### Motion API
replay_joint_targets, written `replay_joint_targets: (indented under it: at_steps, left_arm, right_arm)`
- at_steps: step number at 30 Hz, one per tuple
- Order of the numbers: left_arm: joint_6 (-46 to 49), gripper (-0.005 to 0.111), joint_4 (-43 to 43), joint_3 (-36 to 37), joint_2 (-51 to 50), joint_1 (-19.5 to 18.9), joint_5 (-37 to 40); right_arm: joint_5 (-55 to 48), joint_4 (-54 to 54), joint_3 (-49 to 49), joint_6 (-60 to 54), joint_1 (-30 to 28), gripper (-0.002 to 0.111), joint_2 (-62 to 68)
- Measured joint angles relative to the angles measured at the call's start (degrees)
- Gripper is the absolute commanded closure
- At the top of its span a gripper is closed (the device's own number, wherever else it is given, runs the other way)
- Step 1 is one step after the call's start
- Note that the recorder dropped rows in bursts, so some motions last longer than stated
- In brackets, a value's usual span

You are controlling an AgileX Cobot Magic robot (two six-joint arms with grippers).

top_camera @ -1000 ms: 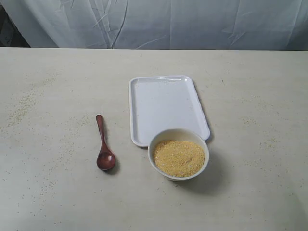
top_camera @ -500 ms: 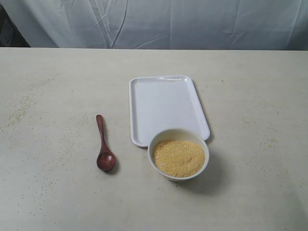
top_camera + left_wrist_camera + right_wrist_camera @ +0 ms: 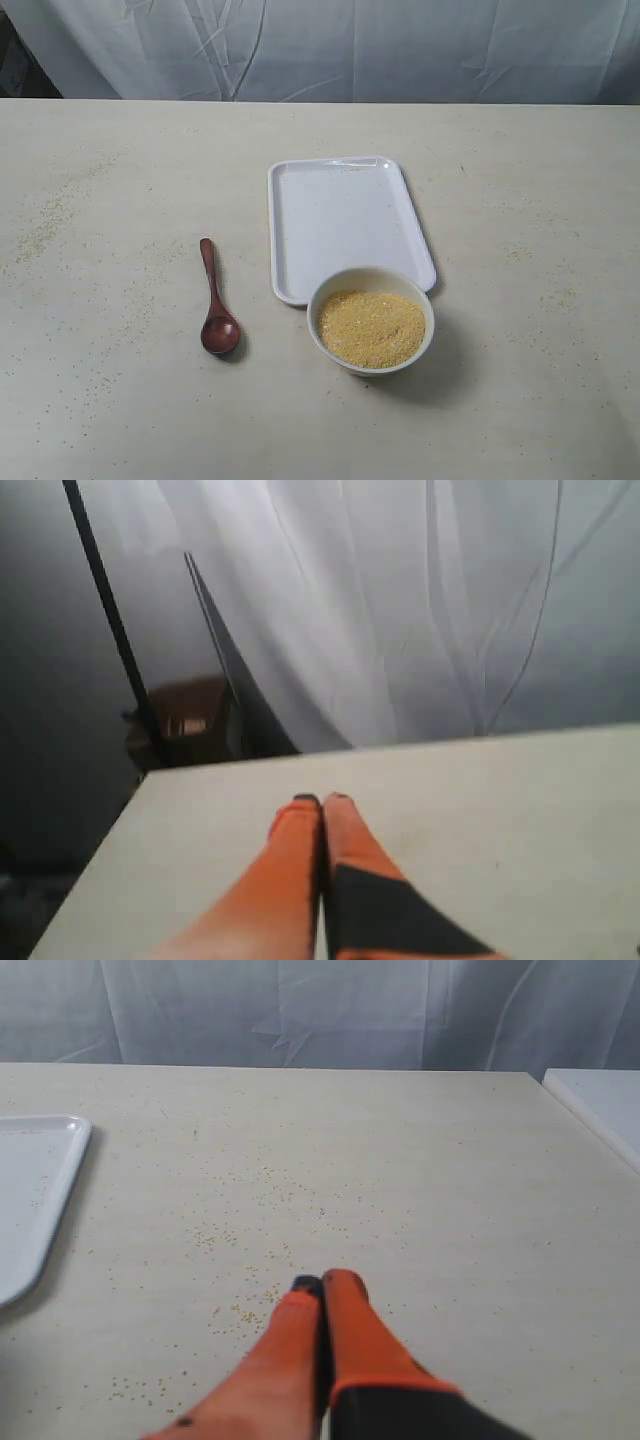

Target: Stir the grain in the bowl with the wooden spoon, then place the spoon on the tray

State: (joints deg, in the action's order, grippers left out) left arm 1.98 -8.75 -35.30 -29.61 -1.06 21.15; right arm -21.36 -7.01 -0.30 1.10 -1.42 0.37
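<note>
The dark reddish-brown wooden spoon [image 3: 213,300] lies on the table left of the bowl, scoop toward the front edge. The cream-white bowl [image 3: 371,360] holds yellow grain [image 3: 371,327] and stands against the front rim of the flat white tray [image 3: 345,222]. Neither arm shows in the exterior view. In the left wrist view my left gripper [image 3: 321,800] is shut and holds nothing, over bare table near its edge. My right gripper [image 3: 322,1281] is shut too and holds nothing, with a corner of the tray [image 3: 30,1195] off to one side.
Loose grains [image 3: 240,1230] are scattered on the tabletop around my right gripper and at the far left of the table [image 3: 45,225]. A white curtain [image 3: 330,50] hangs behind the table. A dark pole [image 3: 110,620] stands beyond the table edge.
</note>
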Motion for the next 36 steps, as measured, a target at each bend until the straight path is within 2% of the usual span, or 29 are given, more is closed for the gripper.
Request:
replay_joint_targets:
  at_steps: [2,4,7,10,16,22,25,31,33,36]
  left_arm:
    - [5.8,0.107,4.2,-8.2,-12.4,0.0,10.4]
    - [8.4,0.107,7.7,-12.2,-20.7,0.0,17.3]
    - [9.7,0.107,12.2,-15.3,-32.2,0.2,21.7]
    - [9.9,0.107,15.9,-16.2,-41.9,3.4,23.5]
    - [3.1,0.107,17.8,-16.9,-56.2,15.7,19.6]
    - [-6.2,0.105,18.0,-20.7,-65.4,24.5,11.3]
    - [-7.1,0.094,18.5,-22.0,-68.3,25.9,8.8]
    - [-7.6,0.06,19.7,-22.3,-71.7,26.0,3.9]
    - [-7.9,0.056,20.0,-22.3,-72.8,26.0,2.8]
    - [-8.3,0.055,20.4,-22.3,-74.7,26.0,1.8]
  right_arm:
    - [0.0,0.0,0.0,0.0,0.0,0.108,0.0]
    - [0.0,0.0,0.0,0.0,0.0,0.108,0.0]
    - [0.0,0.0,0.0,0.0,0.0,0.108,0.0]
    - [0.0,0.0,0.0,0.0,0.0,0.108,0.0]
    - [0.0,0.0,0.0,0.0,0.0,0.108,0.0]
    - [0.0,0.0,0.0,0.0,0.0,0.108,0.0]
    - [0.0,0.0,0.0,0.0,0.0,0.108,0.0]
    - [0.0,0.0,0.0,0.0,0.0,0.108,0.0]
    - [0.0,0.0,0.0,0.0,0.0,0.108,0.0]
    - [0.0,0.0,0.0,0.0,0.0,0.108,0.0]
